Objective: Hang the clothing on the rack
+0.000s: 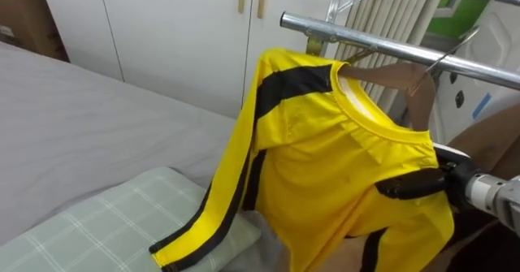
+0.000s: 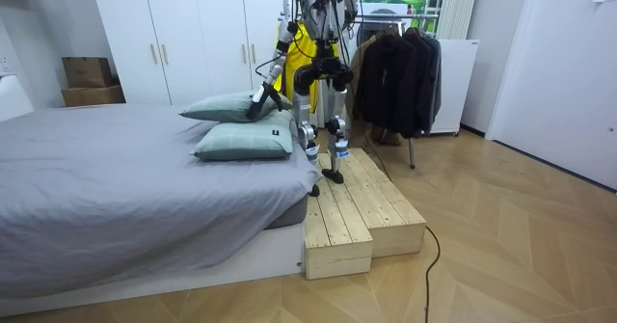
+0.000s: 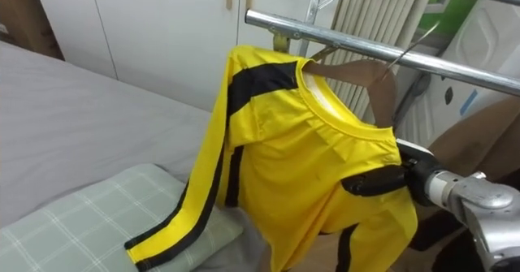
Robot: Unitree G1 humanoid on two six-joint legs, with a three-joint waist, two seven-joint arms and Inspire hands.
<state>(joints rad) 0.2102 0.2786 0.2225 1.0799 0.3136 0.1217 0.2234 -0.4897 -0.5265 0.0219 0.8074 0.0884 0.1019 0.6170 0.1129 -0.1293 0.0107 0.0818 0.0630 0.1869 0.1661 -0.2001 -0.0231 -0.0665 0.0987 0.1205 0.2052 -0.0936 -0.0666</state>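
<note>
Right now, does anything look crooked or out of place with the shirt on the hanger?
Yes. The yellow shirt sits tilted on the wooden hanger, with one shoulder high and the other low in the right hand. Its long sleeve trails down to the pillow.

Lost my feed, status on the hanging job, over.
Right hand shut on yellow shirt. Shirt on wooden hanger, up at metal rail, hooked or not unclear. Left hand low by pillows.

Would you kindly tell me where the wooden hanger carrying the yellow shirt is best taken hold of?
Grip the bare wooden middle of the hanger, just below its wire hook, coming from the right: the shirt covers both hanger arms and its sleeve drapes left, so only that part is exposed.
</note>
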